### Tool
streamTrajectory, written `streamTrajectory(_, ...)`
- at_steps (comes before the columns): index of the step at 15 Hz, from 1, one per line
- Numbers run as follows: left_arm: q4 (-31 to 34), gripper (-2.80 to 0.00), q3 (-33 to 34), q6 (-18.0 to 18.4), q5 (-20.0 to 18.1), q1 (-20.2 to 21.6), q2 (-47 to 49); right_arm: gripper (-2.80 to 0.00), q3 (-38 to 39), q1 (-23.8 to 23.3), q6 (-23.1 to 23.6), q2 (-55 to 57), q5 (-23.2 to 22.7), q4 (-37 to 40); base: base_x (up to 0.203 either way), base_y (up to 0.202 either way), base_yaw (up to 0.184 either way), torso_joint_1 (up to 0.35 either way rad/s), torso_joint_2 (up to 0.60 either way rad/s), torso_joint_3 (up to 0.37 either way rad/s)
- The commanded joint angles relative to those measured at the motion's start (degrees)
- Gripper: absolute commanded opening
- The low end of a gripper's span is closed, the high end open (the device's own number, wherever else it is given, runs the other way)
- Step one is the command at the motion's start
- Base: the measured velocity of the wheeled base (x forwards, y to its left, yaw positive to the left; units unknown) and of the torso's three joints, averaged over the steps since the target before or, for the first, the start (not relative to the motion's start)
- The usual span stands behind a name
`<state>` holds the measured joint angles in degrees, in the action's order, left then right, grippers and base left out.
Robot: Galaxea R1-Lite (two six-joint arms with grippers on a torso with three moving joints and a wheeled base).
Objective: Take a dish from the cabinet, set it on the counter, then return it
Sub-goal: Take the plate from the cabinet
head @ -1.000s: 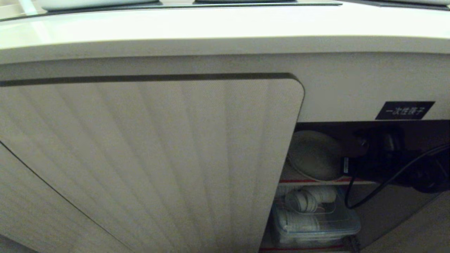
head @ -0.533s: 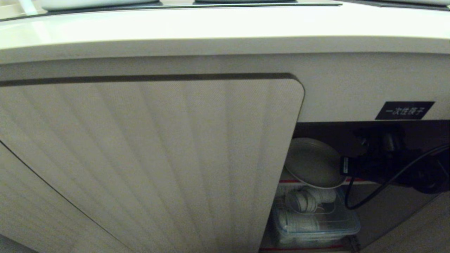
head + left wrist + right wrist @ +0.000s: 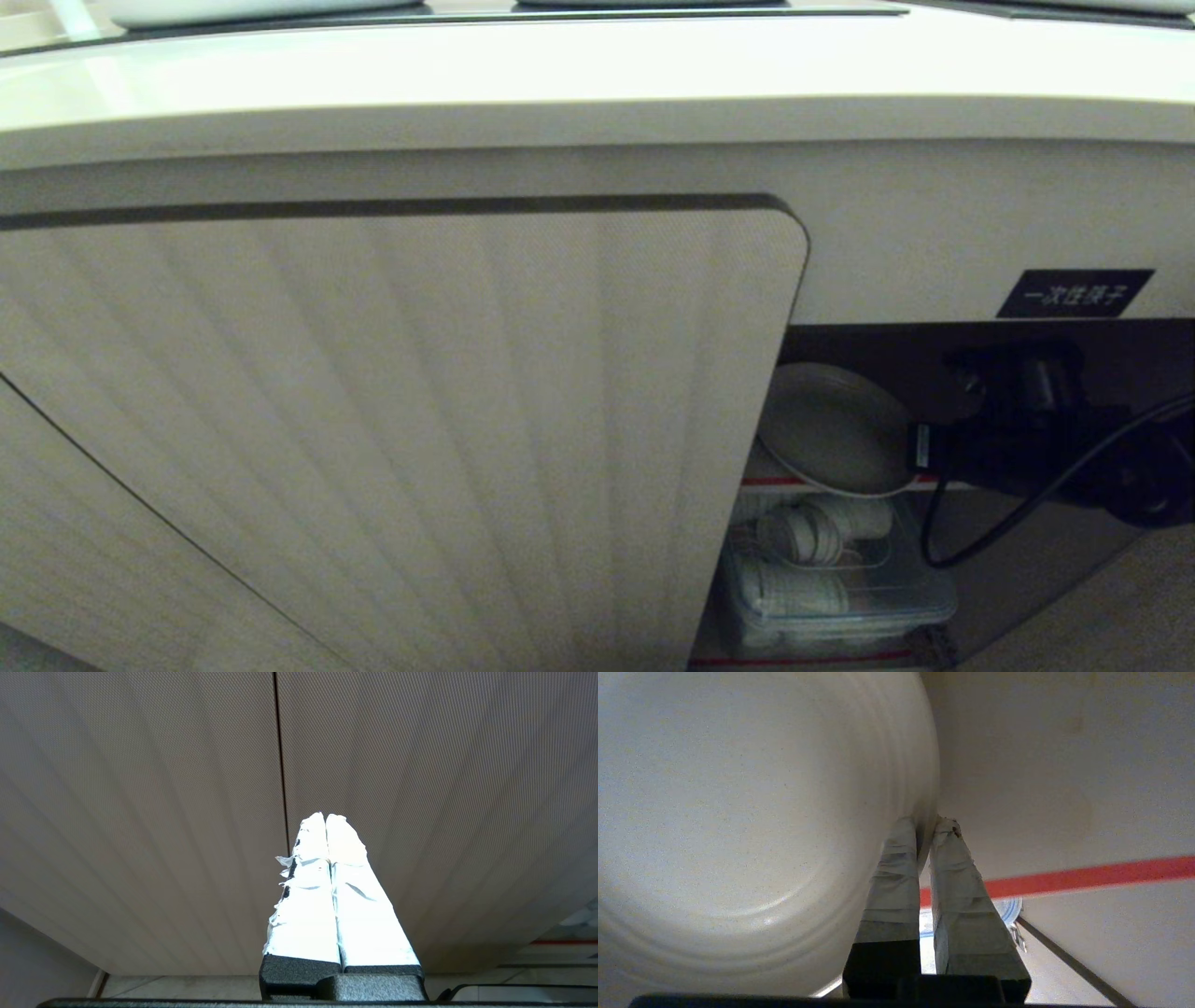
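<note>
Under the long shiny cream counter [image 3: 597, 65], the beige ribbed cabinet [image 3: 401, 420] stands open. My round cream-white plate [image 3: 834, 427] is tilted above its red-edged shelf [image 3: 770, 482], its rim pinched by my right gripper [image 3: 927, 828] from the right. My next pull is rightward, out. My left gripper [image 3: 325, 820] is closed, empty, by the door.

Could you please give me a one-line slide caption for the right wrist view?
Right pincer shut on the rim of the cream dish, held tilted above the cabinet's red-edged shelf.
</note>
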<state>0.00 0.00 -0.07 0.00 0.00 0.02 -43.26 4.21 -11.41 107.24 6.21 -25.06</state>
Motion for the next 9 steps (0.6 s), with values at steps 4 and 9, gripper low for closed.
streamTrajectory(4, 0.0, -2.8, 0.0, -0.01, 0.0, 0.0, -0.02, -2.8, 3.66, 0.01, -0.72, -1.83, 0.03, -1.76, 0.0, 0.0, 0.0, 0.0, 0.0, 0.0)
streamTrajectory(9, 0.0, -2.8, 0.0, -0.01, 0.0, 0.0, -0.02, -2.8, 6.85, 0.01, -0.72, -3.5, 0.03, -4.13, 0.0, 0.0, 0.0, 0.0, 0.0, 0.0)
